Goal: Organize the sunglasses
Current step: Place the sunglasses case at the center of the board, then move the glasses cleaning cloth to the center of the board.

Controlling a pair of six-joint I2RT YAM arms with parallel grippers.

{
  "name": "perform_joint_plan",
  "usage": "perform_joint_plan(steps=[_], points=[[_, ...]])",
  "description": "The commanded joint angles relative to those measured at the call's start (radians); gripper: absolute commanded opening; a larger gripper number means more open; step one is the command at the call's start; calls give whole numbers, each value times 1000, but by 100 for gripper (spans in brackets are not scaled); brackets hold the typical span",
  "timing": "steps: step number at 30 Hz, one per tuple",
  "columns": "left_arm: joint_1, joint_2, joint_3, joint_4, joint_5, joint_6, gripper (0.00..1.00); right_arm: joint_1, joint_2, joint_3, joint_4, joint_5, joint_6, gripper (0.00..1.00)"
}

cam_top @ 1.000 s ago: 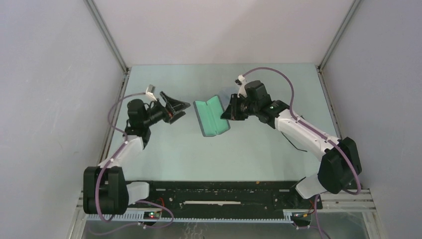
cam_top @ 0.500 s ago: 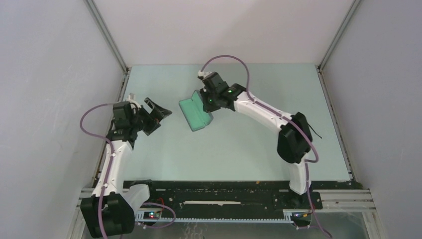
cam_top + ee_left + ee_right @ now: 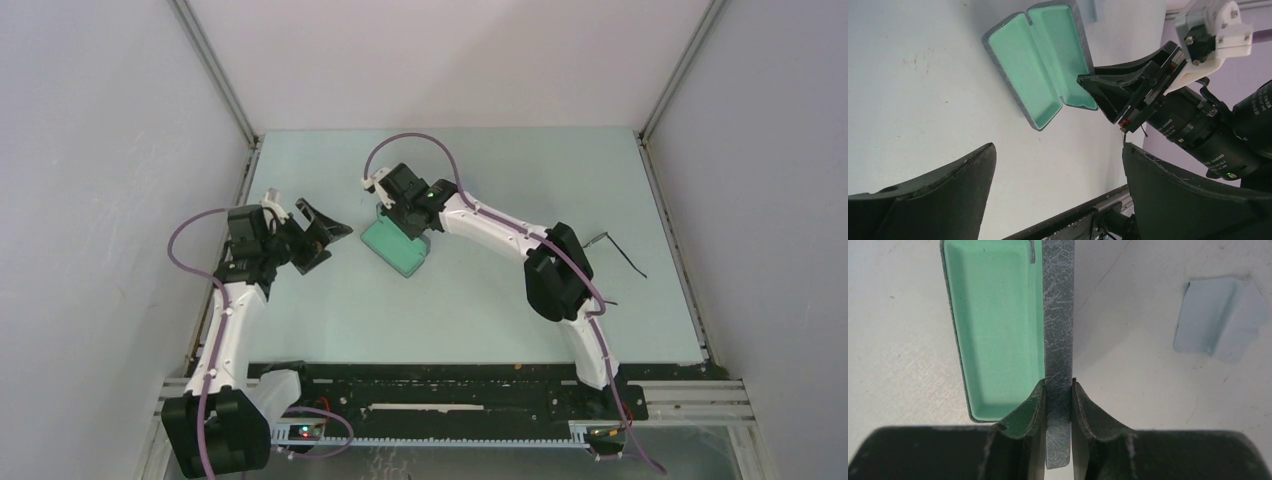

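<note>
Lying on the right part of the matte pale table (image 3: 480, 300), the sunglasses (image 3: 622, 258) show only as a very thin black wire. They sit just beside the dark elbow of the right arm (image 3: 552, 272), well apart from both grippers. The visible wire runs from upper left to lower right in the top view; lenses and facing cannot be told. At centre-left an oblong, round-cornered case (image 3: 397, 247) lies open. It has a slate-grey, crackle-textured shell, a smooth mint-green lining and 2 shallow halves hinged along the long side, and its long axis is likewise diagonal. The right gripper (image 3: 1058, 390) is clenched on the grey wall of 1 half, with 1 finger on the lining side and 1 outside. The left gripper (image 3: 1058, 190) hangs released, its 2 black fingers spread wide, near the case but not touching it. A pale bluish, creased translucent cloth (image 3: 1220, 322) lies on the table near the case.
</note>
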Motion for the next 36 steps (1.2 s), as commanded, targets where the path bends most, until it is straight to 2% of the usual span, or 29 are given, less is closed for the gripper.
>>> perform_joint_plan(steps=[1,8,12,19,22,23,24,30,36], points=[[6,17,-11,32,37,3,100,7,4,13,-6,-17,-57,18],[5,35,-18,45,50,0,100,-27,-97,-67,54,-140,7,45],[6,37,-25,54,55,-3,100,-36,-137,-82,62,-183,29,50],[5,28,-21,60,55,-11,100,-44,-204,-85,36,-168,91,52],[3,15,-23,60,51,-14,100,-82,-305,-177,85,-231,165,52],[3,9,-23,60,46,-14,100,-97,-350,-226,118,-252,186,66],[3,2,-23,60,39,-14,100,-111,-394,-274,148,-262,204,71],[-14,-25,-8,36,-11,0,100,-215,-603,-517,228,-226,333,71],[-78,-35,15,-18,-83,43,100,-383,-796,-778,247,-161,498,69]])
